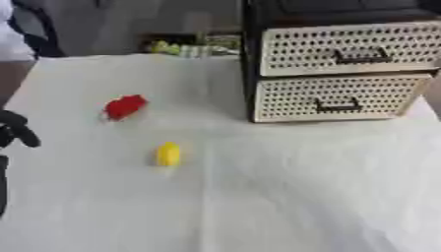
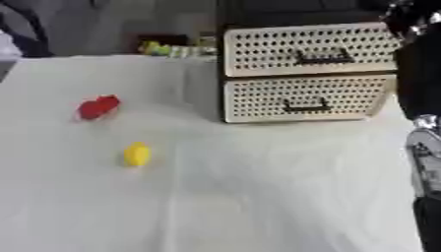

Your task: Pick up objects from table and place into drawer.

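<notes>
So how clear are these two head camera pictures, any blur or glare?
Left eye view: soft all over, the small red object and yellow rounded object lack sharp edges. Right eye view: equally soft, white tablecloth bright and evenly lit, no hard glare.

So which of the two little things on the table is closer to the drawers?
The yellow thing. The red thing lies farther back on the white table, but farther from the drawer unit. The yellow thing sits farther forward, toward the robot.

Left hand at the left edge, fingers curled, empty.
</notes>
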{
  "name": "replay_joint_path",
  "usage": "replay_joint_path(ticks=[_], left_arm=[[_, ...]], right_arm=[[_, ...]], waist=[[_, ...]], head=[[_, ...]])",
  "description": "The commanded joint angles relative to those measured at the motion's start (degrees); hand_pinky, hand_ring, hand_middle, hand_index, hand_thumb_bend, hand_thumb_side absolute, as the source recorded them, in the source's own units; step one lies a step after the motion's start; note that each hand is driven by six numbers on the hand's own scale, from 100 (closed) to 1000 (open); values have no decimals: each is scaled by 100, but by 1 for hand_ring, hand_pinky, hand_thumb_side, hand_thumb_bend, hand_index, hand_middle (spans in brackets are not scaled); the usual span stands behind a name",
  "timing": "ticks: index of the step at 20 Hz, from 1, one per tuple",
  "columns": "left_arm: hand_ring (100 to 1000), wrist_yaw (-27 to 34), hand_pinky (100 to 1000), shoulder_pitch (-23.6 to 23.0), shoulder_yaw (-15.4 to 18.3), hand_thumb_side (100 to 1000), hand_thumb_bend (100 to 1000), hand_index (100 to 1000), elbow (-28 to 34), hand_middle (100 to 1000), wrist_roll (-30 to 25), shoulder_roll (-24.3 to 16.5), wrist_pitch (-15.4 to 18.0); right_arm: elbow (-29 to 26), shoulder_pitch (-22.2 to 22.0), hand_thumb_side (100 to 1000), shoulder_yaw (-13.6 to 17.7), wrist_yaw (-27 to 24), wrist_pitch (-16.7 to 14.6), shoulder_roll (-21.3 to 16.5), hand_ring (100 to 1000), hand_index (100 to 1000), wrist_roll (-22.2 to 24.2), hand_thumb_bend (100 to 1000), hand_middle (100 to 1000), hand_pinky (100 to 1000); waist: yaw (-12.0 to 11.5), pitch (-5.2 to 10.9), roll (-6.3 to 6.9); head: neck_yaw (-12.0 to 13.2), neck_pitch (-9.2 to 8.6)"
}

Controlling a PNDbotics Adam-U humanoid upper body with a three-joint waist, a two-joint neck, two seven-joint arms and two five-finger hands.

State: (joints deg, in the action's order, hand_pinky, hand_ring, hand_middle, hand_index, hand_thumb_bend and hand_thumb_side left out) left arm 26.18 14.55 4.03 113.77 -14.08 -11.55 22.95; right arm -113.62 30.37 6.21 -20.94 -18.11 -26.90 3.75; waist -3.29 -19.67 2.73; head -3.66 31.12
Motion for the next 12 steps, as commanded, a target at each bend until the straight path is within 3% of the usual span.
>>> replay_joint_path(ticks=[1,6,12], left_arm=[[600,-23,446,-2,12,814,100,716,83,645,-21,-90,29],[600,-45,445,-49,-4,813,100,715,83,645,-36,-149,50],[600,-39,446,-85,-38,807,100,716,83,645,-50,-196,29]], right_arm=[[-97,228,1000,-57,162,17,-604,744,798,150,100,532,722],[-97,659,1000,-368,721,236,-1720,739,790,965,136,527,700],[-84,1037,1000,-764,1333,123,-2729,736,786,2226,110,552,683]], waist=[[-8,101,-15],[32,131,-48],[122,211,-60]], head=[[-2,28],[12,53],[94,142]])
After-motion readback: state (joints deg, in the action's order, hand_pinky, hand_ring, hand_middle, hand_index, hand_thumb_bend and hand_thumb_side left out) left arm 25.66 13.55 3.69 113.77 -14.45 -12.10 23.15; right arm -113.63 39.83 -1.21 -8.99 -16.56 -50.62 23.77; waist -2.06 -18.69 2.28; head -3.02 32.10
